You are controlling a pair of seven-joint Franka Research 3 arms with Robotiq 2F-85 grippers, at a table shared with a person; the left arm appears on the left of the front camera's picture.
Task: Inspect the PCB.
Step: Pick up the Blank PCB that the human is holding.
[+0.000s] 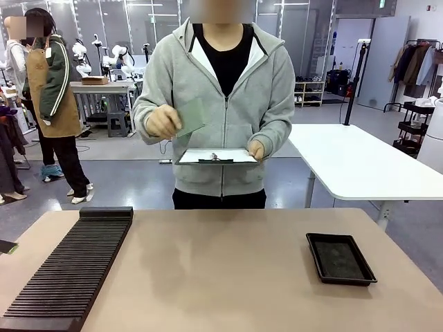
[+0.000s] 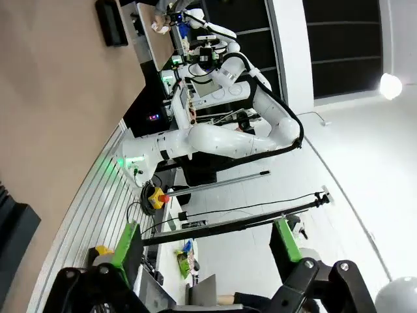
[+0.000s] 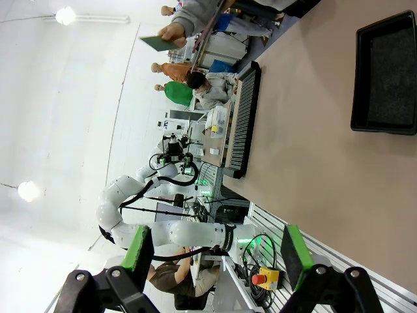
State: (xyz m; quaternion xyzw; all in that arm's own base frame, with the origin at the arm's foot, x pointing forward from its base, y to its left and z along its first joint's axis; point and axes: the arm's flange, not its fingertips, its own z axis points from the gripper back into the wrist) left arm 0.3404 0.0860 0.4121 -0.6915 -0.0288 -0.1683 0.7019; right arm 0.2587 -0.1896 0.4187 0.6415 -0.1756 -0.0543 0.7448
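Observation:
Across the table a person in a grey hoodie holds the PCB, a thin green board, tilted up in one hand at chest height. The other hand holds a dark clipboard with a white sheet level below it. The PCB also appears small and far off in the right wrist view. My left gripper is open with nothing between its green-padded fingers. My right gripper is open and empty too. Both are well back from the person and the board.
A long black slotted rack lies along the table's left side. A shallow black tray sits at the right, also seen in the right wrist view. The tan tabletop between them is bare. Another person stands far left.

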